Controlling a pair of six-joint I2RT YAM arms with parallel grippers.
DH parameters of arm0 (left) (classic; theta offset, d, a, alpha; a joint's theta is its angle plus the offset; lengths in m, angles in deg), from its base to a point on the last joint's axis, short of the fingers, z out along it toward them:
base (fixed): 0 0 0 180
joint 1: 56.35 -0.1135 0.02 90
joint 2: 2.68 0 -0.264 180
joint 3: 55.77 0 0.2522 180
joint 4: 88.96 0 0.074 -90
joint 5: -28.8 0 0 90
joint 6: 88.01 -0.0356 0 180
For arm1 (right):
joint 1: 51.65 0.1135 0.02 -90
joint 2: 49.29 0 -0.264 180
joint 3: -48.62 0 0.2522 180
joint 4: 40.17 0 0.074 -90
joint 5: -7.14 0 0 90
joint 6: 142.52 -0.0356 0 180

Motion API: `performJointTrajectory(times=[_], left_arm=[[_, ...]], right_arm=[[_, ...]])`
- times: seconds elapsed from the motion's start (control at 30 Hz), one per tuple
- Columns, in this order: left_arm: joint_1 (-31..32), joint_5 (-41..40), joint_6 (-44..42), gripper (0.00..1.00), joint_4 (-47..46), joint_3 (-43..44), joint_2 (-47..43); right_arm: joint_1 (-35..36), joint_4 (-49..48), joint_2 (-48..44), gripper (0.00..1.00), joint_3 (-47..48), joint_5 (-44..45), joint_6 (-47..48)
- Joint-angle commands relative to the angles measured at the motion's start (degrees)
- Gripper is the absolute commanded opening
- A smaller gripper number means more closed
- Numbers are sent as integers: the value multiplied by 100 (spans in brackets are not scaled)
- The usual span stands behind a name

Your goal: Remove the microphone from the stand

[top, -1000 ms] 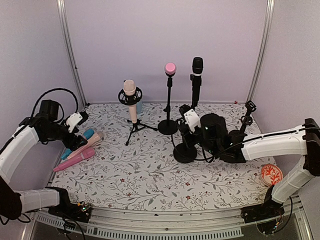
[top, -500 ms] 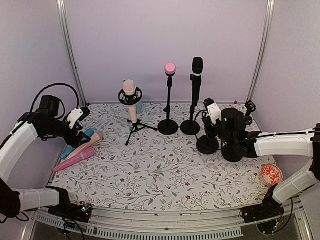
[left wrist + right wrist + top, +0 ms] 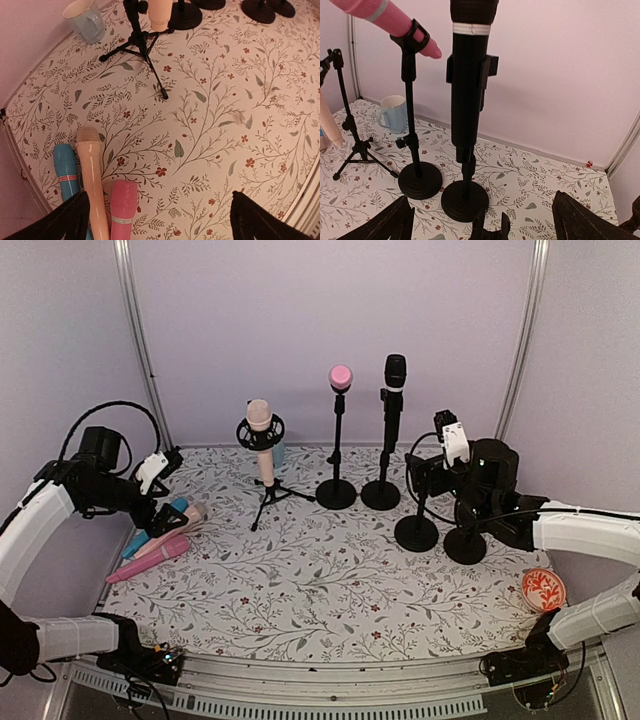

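Far centre of the table (image 3: 300, 590): black mic (image 3: 395, 372), upright in the clip of a round-base stand (image 3: 381, 494). Just left of it, pink mic (image 3: 341, 377), tilted in a taller stand (image 3: 336, 492). Further left, beige mic (image 3: 261, 430), head up in a tripod (image 3: 272, 498), with a blue mug (image 3: 278, 452) behind.

Right of the black mic and nearer: two empty stands (image 3: 416, 532) side by side, bases close together. Right hand (image 3: 480, 197) up at the top of the left one, facing the black mic, well short of it. Fingers (image 3: 580, 220) spread wide, gripping nothing. Forked clip top low between them in the wrist view; cannot tell whether touching.

Far left edge of the table: three loose mics lying flat, packed side by side: blue mic (image 3: 66, 170), tan mic (image 3: 95, 185), pink mic (image 3: 122, 205). Left hand (image 3: 161, 197) above and just beside them, fingers (image 3: 260, 220) wide apart, holding nothing.

Near right: orange disc (image 3: 543, 590) flat on the table, apart from the stands.
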Motion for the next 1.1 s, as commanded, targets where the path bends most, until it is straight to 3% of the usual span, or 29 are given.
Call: performJointTrajectory(times=[0.0, 0.23, 0.4, 0.5, 0.73, 0.87, 1.07], left_arm=[[66, 43, -92, 99, 238, 145, -41], [68, 130, -62, 99, 345, 372, 57], [71, 201, -41, 99, 380, 427, 43], [73, 235, 3, 99, 212, 295, 10], [74, 384, 6, 99, 3, 231, 53], [73, 437, 57, 99, -26, 365, 111], [70, 475, -153, 99, 86, 339, -107]], right_arm=[[192, 459, -294, 99, 478, -440, -454], [387, 533, -816, 99, 572, -174, -745], [247, 892, -671, 99, 1251, -133, 104], [-11, 1084, -225, 99, 1773, -857, 149], [-202, 1459, 1061, 99, 3266, -1310, 179], [-277, 1938, 1821, 98, 4158, -1151, 299], [-441, 1832, 2482, 91, 4692, -934, 359]])
